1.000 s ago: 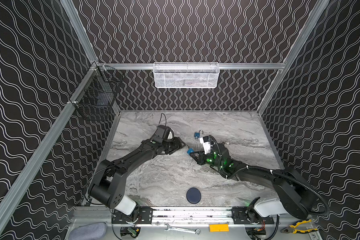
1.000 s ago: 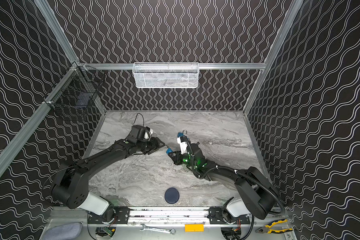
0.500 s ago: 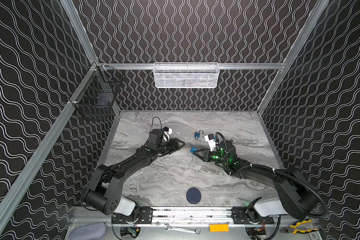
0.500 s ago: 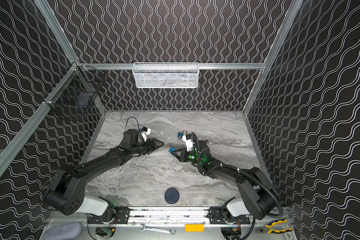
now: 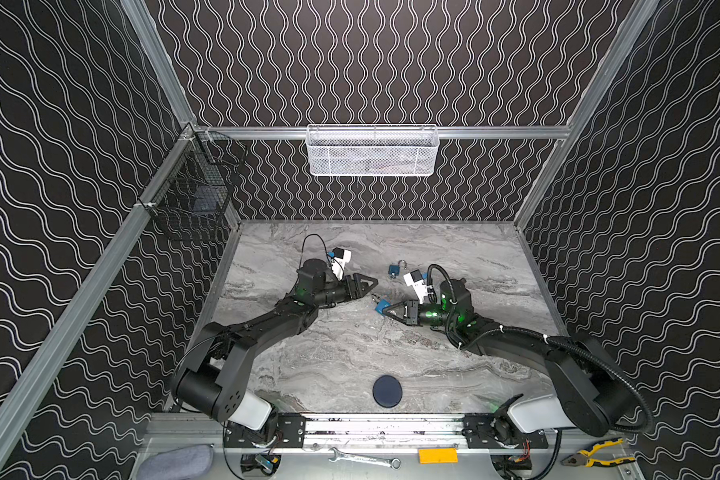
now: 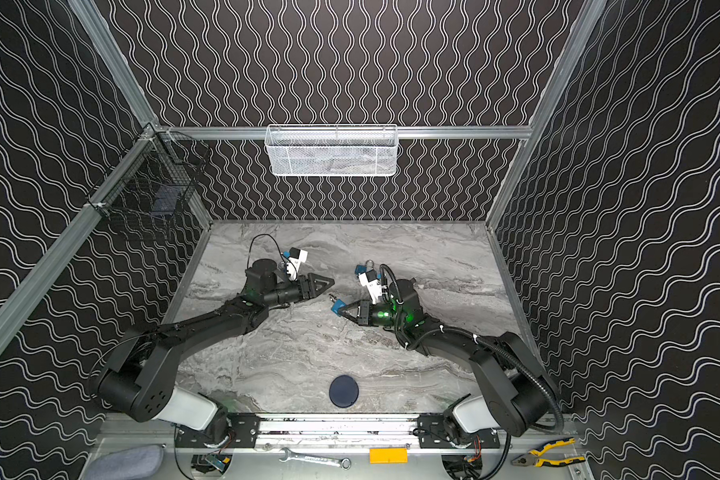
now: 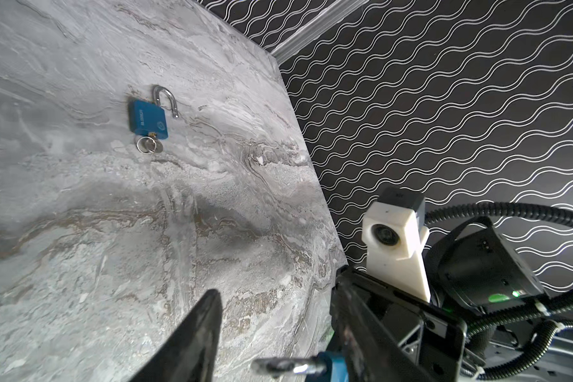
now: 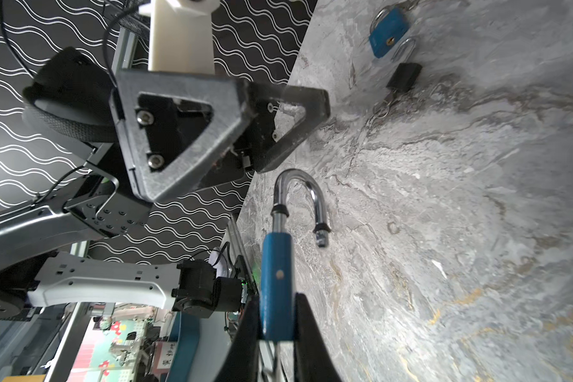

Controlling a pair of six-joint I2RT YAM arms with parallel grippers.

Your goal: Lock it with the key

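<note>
Black walls [image 5: 391, 62] with white wavy lines close in a grey marbled table [image 5: 350, 357]. A white basket [image 5: 373, 151] hangs on the back rail and a black wire basket [image 5: 192, 195] on the left rail.

At the table's middle, a little toward the back edge, the right gripper [image 5: 391, 311] is clamped on a padlock [image 8: 276, 281]. Its fingers [image 8: 306, 330] press the two broad faces of the blue body. The right wrist view shows that body edge-on, with a small pale pin in the narrow side. The chrome shackle [image 8: 298, 178] is open: one leg sits in the body, and the other ends free and notched, clear of it. The shackle points toward the left gripper [image 5: 371, 284]. That gripper hovers near the shackle without touching it, its jaws moderately apart with nothing between them. The padlock is held clear of the table.

A second padlock [image 7: 148, 118], also blue with an open shackle, lies flat between the held one and the back edge, near that edge's middle. A key [image 7: 155, 147] on a small ring lies at its keyhole end, touching it. Whether it is seated in the keyhole cannot be told. A dark round disc [image 5: 387, 391] lies near the middle of the front edge, well apart from both padlocks.
</note>
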